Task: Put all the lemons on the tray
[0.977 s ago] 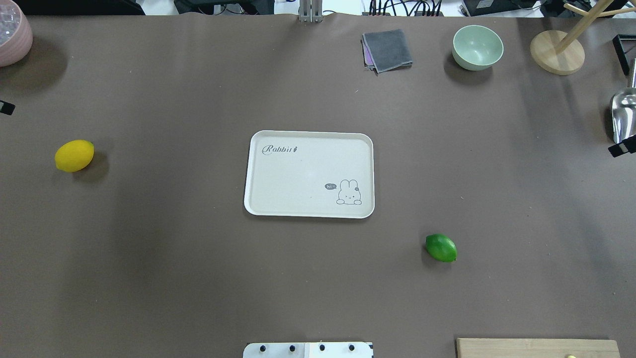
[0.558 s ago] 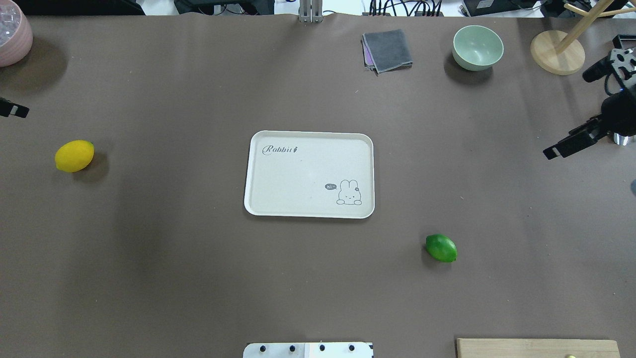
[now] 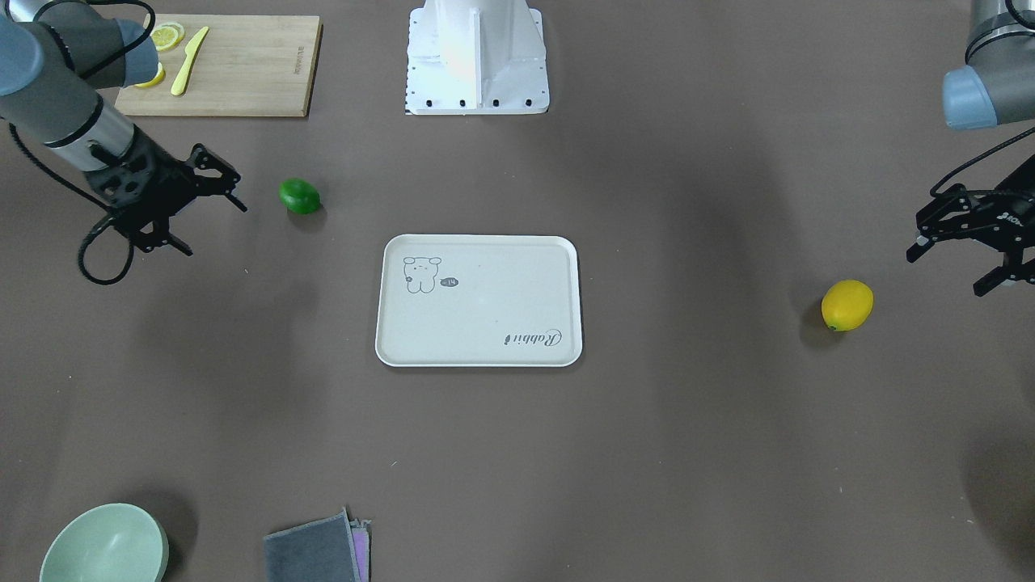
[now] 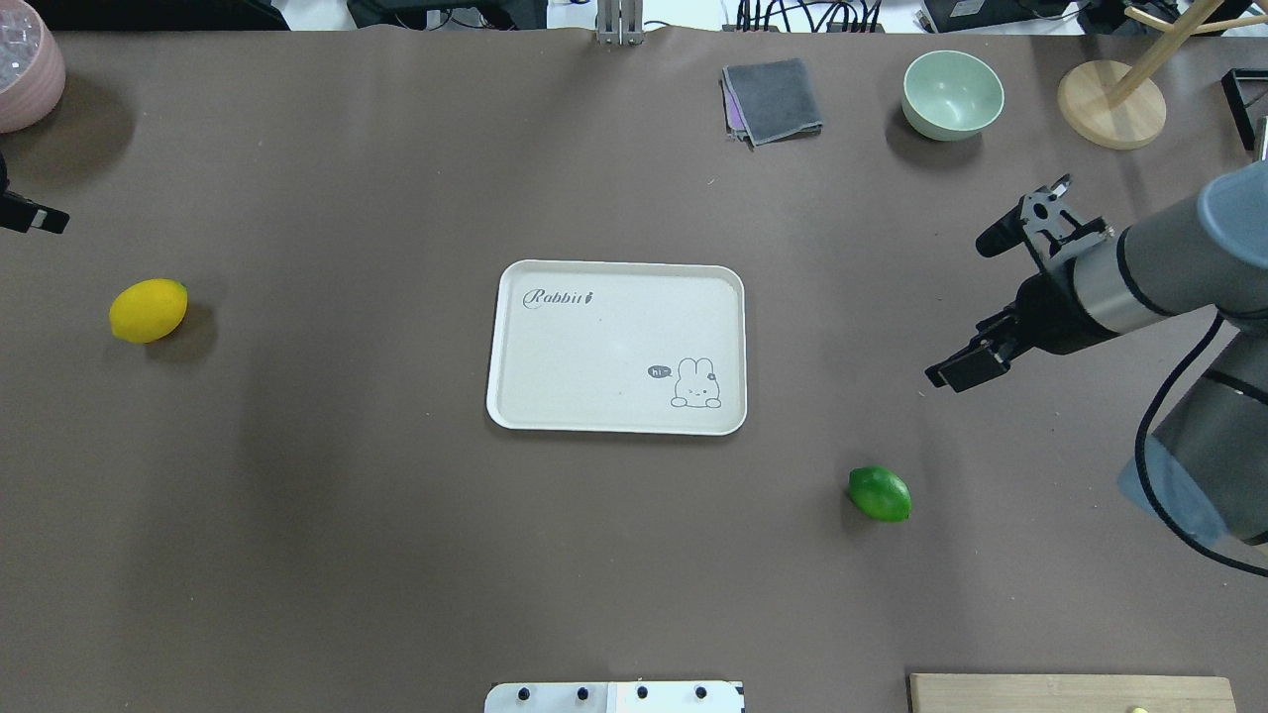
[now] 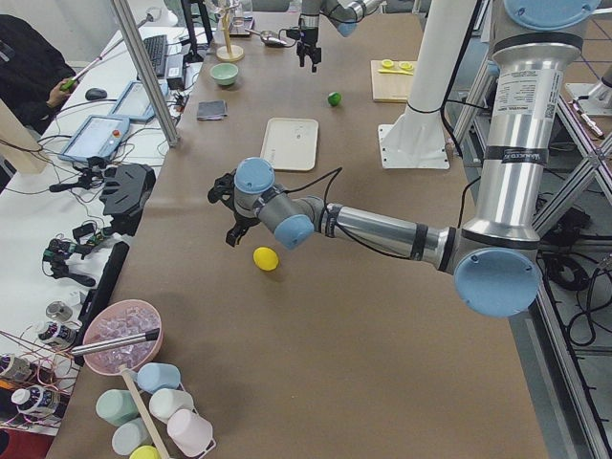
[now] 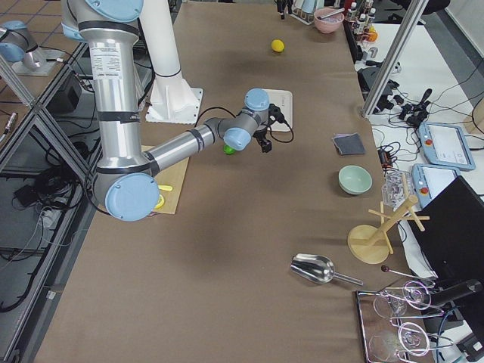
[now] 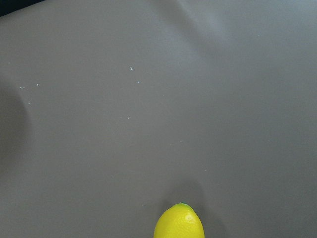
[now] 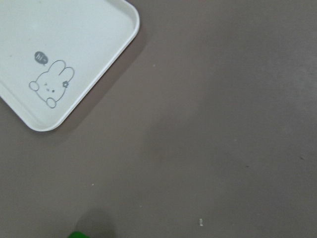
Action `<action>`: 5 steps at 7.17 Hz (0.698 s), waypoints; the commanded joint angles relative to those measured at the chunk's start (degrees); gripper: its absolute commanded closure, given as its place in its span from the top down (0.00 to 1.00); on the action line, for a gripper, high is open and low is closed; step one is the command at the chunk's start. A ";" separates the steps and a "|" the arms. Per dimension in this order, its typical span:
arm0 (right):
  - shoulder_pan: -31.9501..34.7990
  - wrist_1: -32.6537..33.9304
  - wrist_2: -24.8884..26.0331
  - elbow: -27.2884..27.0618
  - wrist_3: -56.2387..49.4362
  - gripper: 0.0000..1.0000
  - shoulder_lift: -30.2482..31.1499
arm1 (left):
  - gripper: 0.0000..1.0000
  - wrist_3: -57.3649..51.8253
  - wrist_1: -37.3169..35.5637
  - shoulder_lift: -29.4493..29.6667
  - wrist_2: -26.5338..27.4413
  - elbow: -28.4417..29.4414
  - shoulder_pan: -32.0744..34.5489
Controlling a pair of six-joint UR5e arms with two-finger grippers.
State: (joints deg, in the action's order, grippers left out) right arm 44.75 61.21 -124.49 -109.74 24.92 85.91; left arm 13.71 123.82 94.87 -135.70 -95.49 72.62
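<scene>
The yellow lemon (image 4: 148,311) lies on the table far left of the tray (image 4: 594,347); it also shows in the front view (image 3: 847,305) and at the bottom edge of the left wrist view (image 7: 179,224). The green lemon (image 4: 880,494) lies near the tray's near right corner, also in the front view (image 3: 299,196). The tray (image 3: 485,315) holds nothing. My right gripper (image 4: 976,305) is open and empty, above the table right of the tray and beyond the green lemon. My left gripper (image 3: 946,273) is open and empty, just outside the yellow lemon.
A bamboo cutting board (image 3: 242,69) with lemon slices and a yellow knife sits near the robot's base (image 3: 477,56). A green bowl (image 4: 952,94), a grey cloth (image 4: 773,99), a wooden stand (image 4: 1109,104) and a pink bowl (image 4: 25,74) line the far edge.
My right arm has swung in from the right edge toward the tray and the green lemon. My left fingertip has crept slightly inward. The lemons and tray have not moved.
</scene>
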 commanded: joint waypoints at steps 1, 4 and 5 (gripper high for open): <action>-8.51 -0.74 7.21 -1.87 2.92 1.00 -0.04 | 0.98 -0.08 0.01 0.05 -0.01 -0.05 -0.11; -15.20 -0.74 12.32 -1.53 7.84 1.00 -0.22 | 0.98 -0.08 0.01 0.05 -0.01 -0.05 -0.11; -16.35 -0.65 13.30 -1.18 8.04 1.00 -0.13 | 0.98 -0.08 0.01 0.05 -0.01 -0.05 -0.02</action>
State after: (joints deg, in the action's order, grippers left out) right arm 30.46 60.49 -112.71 -111.30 31.79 85.77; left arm 13.62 123.84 94.92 -135.70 -95.54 72.52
